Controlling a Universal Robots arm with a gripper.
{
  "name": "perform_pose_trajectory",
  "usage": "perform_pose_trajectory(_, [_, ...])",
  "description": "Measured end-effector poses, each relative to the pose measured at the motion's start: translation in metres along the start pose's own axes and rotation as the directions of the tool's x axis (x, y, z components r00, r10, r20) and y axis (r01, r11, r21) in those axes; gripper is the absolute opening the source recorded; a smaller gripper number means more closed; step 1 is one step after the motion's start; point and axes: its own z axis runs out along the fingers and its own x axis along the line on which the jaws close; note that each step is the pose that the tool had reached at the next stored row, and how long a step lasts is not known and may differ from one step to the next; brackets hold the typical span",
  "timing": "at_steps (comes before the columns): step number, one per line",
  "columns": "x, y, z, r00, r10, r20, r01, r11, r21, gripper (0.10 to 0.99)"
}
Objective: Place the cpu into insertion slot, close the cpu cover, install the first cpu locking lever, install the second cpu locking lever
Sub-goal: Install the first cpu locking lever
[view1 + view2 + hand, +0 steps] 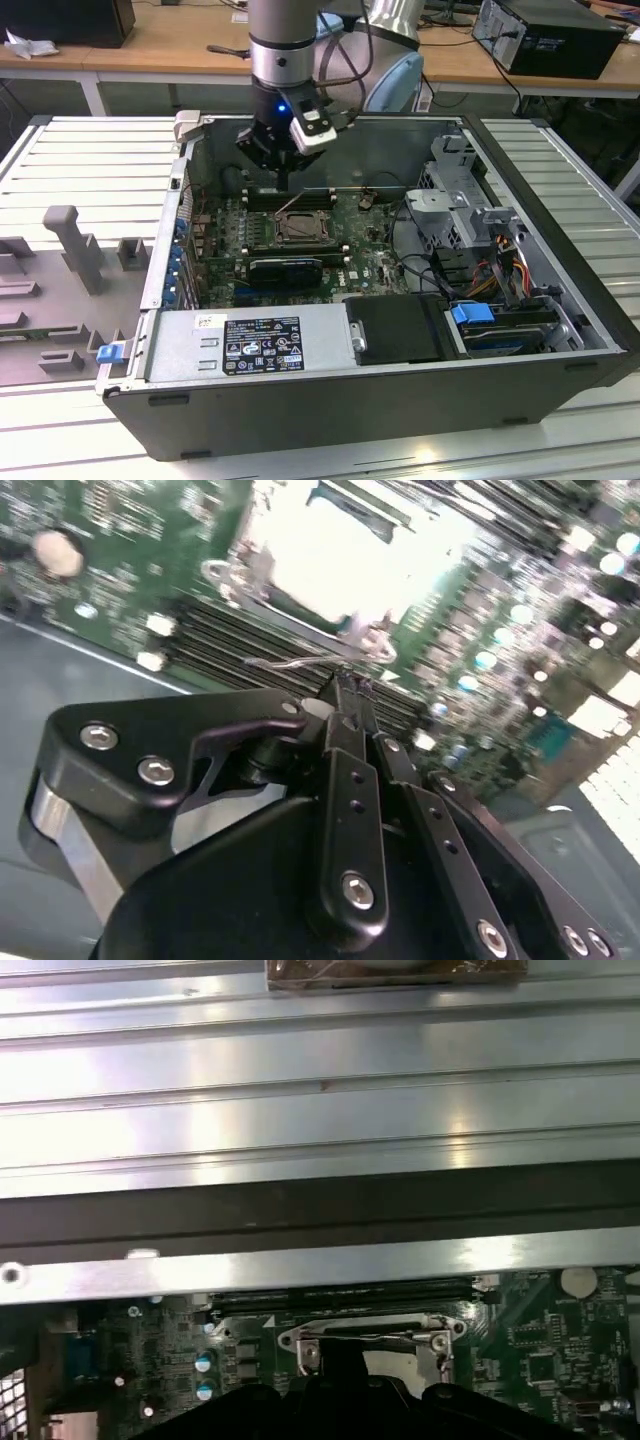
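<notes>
Inside an open computer case (560, 300), the gripper (283, 182) hangs with its black fingers (350, 705) pressed together, nothing visibly between them, just above the far edge of the slot (298, 228) on the green motherboard (370, 250). Seen from the second wrist view, the fingertips sit beside thin wire levers (300, 662) and a glare-washed cover (340, 555). Ribbed metal tabletop (320, 1080) fills much of the first wrist view.

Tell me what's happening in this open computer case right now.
A robot arm's gripper hangs inside the case, just over the far edge of the insertion slot on the motherboard. Its fingers are pinched together near a thin wire locking lever beside the socket. The cpu cover looks closed.
</notes>
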Motion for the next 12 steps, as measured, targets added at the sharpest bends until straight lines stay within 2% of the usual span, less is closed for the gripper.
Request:
perform_pose_trajectory(1, [-0.0052, 0.0003, 0.0001, 1.0000, -0.006, -0.0015, 0.006, 0.9998, -0.017, 0.110])
perform_pose_trajectory(2, [-0.0052, 0.0004, 0.0001, 0.9998, -0.018, -0.0030, 0.018, 0.9992, -0.037, 0.110])
perform_pose_trajectory(5, [-0.0050, -0.0003, 0.0025, 0.9989, -0.047, 0.0005, 0.047, 0.9982, -0.037, 0.110])
perform_pose_trajectory(7, [-0.0063, -0.0006, 0.0124, 0.9975, -0.071, -0.0003, 0.071, 0.9969, -0.034, 0.110])
perform_pose_trajectory(12, [-0.0223, 0.0011, 0.0221, 0.9950, -0.100, -0.0015, 0.099, 0.9944, -0.034, 0.110])
